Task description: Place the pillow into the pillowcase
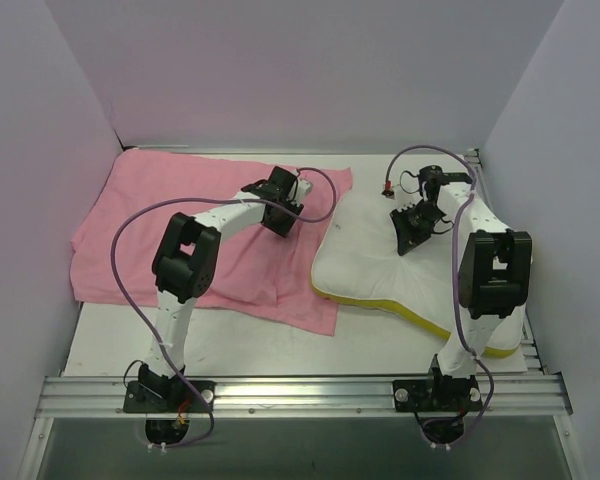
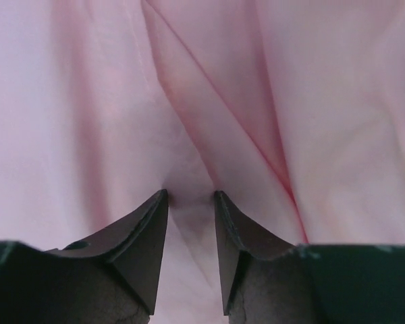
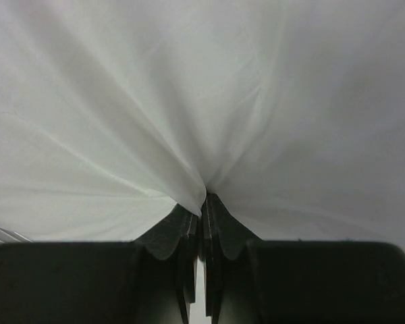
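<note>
Plump white pillow (image 1: 365,265) with yellow trim lies on the right, your right fingers (image 3: 223,233) clamped on its cloth. Your left fingers (image 2: 145,236) stand apart against the wrinkly pink cloth pillowcase (image 1: 180,215).

From above I see the pink pillowcase (image 1: 160,240) lying wrinkled over the left half of the white table (image 1: 240,345), its far edge at the back wall; the white pillow (image 1: 365,265) lies just to its right, its left edge touching the cloth; a yellow trim (image 1: 420,318) runs along the pillow's near edge, partly hidden behind my right arm. My left gripper (image 1: 282,226) points down onto the pillowcase near its right side; my right gripper (image 1: 405,245) is down on the pillow's far half, with creases radiating from it; from here I cannot tell how either pair of jaws stands. Both bases sit on a metal rail (image 1: 300,392) at the near edge.
</note>
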Controlling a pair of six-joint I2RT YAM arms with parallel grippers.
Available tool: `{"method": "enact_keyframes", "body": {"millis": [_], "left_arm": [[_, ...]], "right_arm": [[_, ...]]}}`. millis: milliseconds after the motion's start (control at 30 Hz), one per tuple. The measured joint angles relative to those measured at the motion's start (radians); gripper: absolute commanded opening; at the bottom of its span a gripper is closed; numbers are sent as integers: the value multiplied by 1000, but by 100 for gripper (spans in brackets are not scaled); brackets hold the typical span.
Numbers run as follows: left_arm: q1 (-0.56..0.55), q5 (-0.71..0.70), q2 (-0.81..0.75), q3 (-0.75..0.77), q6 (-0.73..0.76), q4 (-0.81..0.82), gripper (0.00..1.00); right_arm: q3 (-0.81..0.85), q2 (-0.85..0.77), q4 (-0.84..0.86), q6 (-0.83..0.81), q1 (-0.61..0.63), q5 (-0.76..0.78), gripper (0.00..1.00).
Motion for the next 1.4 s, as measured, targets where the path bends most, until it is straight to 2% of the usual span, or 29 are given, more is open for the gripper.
{"method": "enact_keyframes", "body": {"millis": [67,100,167,200,267,433,667,900,1167,1400], "left_arm": [[0,-18,6,14,6,-1,36],[0,-25,10,20,10,-2,26],[2,-34,19,29,17,-2,17],[4,-35,19,31,22,-3,8],[8,-37,19,31,26,-7,0],[47,9,-3,9,43,-12,0],[132,163,-146,-68,50,-31,0],[139,329,-248,-126,49,-30,0],[137,439,-280,-218,49,-40,0],[168,495,-330,-225,48,-47,0]], "right_arm": [[0,0,2,6,2,10,0],[0,1,2,9,2,13,0],[0,3,3,13,2,19,0],[0,6,4,15,2,24,0],[0,13,6,16,2,27,0],[0,19,7,16,2,33,0],[0,18,8,15,2,34,0],[14,-54,-6,25,1,15,0],[177,-192,-21,51,2,-148,0],[156,-243,-39,-49,121,-232,0]]}}
